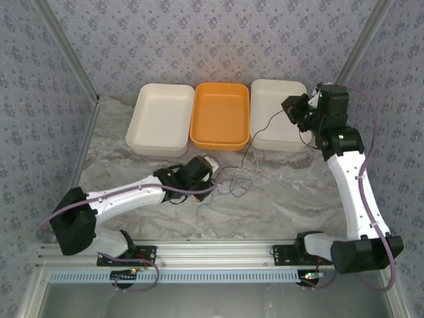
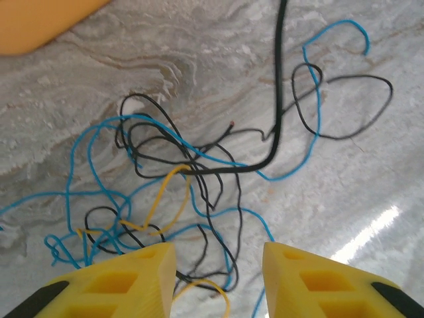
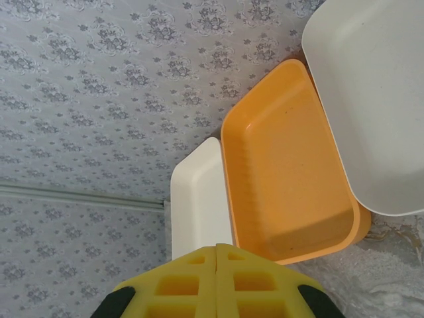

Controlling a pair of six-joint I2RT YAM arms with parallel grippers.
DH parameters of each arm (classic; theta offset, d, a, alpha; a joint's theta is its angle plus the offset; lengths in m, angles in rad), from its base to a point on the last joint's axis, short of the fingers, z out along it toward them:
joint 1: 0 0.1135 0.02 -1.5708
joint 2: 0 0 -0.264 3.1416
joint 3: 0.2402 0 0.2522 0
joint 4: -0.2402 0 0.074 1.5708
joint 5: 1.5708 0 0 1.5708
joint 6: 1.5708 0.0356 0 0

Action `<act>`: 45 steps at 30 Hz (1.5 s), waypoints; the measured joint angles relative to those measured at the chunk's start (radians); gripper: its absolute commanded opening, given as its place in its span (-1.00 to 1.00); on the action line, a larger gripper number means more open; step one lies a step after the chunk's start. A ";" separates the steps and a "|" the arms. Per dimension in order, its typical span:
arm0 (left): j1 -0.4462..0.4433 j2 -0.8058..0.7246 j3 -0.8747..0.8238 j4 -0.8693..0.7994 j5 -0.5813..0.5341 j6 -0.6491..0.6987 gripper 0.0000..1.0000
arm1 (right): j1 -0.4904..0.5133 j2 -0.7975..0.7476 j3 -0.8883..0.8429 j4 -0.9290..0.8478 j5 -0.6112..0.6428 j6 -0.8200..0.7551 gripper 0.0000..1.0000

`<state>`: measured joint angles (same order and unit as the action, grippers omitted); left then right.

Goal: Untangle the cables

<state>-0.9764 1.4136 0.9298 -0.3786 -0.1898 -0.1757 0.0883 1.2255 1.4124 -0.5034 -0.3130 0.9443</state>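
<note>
- The cables (image 1: 228, 187) lie in a loose knot on the middle of the table (image 1: 298, 192), on the near side of the orange tray (image 1: 220, 114). The knot has no clear long axis.
- One black cable (image 2: 279, 79) leaves the knot and runs as a long strand toward the far right, rising off the table to the right hand (image 1: 293, 109).
- A blue cable (image 2: 317, 119) loops out to the right of the knot, and a yellow cable (image 2: 159, 189) curls through its near side.
- The table is grey marble. Two white trays (image 1: 161, 118) flank the orange one along the far edge, and the walls (image 1: 212, 40) carry a flowered pattern.
- The left hand (image 2: 218, 255) hovers just above the knot, its fingers partly apart and gripping nothing.
- The right hand is raised over the right white tray with its fingers pressed together. The black strand ends at them.
</note>
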 measured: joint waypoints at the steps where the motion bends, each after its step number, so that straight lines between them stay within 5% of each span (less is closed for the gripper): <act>1: 0.000 0.012 0.000 0.019 -0.014 0.016 -0.14 | -0.007 0.010 0.004 0.000 -0.011 0.006 -1.00; 14: -0.031 0.194 0.042 0.155 -0.120 0.150 -0.17 | -0.040 0.040 0.005 -0.007 -0.066 0.036 -1.00; 15: -0.033 0.197 0.042 0.163 -0.122 0.154 -0.25 | -0.043 0.040 0.005 -0.007 -0.068 0.036 -1.00; 18: -0.035 0.205 0.047 0.177 -0.135 0.171 -0.95 | -0.048 0.040 0.005 -0.006 -0.070 0.039 -1.00; 23: -0.034 0.245 0.099 0.150 -0.192 0.179 -1.00 | -0.048 0.040 0.005 -0.006 -0.070 0.039 -1.00; 34: -0.014 0.098 0.269 -0.365 -0.301 0.085 -1.00 | 0.068 0.112 -0.039 0.074 -0.066 0.043 -1.00; 45: -0.018 0.040 0.541 -0.842 -0.748 -0.148 -1.00 | 0.198 0.191 -0.056 0.181 -0.058 0.046 -1.00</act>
<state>-0.9939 1.4536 1.4712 -1.2205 -0.9379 -0.3241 0.2859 1.4162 1.3563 -0.3225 -0.3710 0.9905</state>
